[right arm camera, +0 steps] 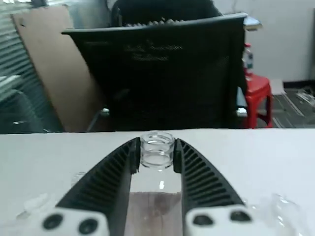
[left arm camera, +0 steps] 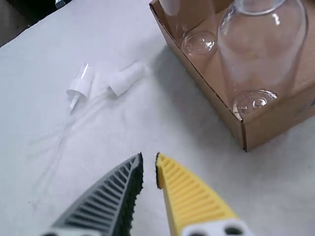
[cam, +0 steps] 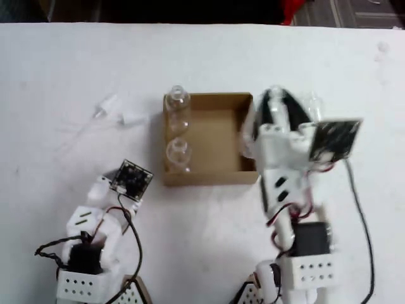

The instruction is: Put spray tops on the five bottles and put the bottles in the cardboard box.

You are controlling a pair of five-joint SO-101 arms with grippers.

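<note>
My right gripper (right arm camera: 156, 147) is shut on the bare threaded neck of a clear glass bottle (right arm camera: 157, 150), held just off the right side of the cardboard box (cam: 215, 174). Two clear bottles (cam: 178, 101) (cam: 178, 152) stand along the box's left wall, also seen up close as bottle (left arm camera: 263, 44) and bottle (left arm camera: 197, 34). A white spray top (left arm camera: 80, 87) with a thin tube and a white cap (left arm camera: 125, 78) lie on the table left of the box. My left gripper (left arm camera: 149, 164) hovers slightly open over bare table, short of them, holding nothing.
The left arm (cam: 95, 221) sits at the front left and the right arm (cam: 285, 177) stands close against the box's right wall. A clear glass bottle lies on the table beside the right gripper. A black chair (right arm camera: 157, 73) stands beyond the far edge.
</note>
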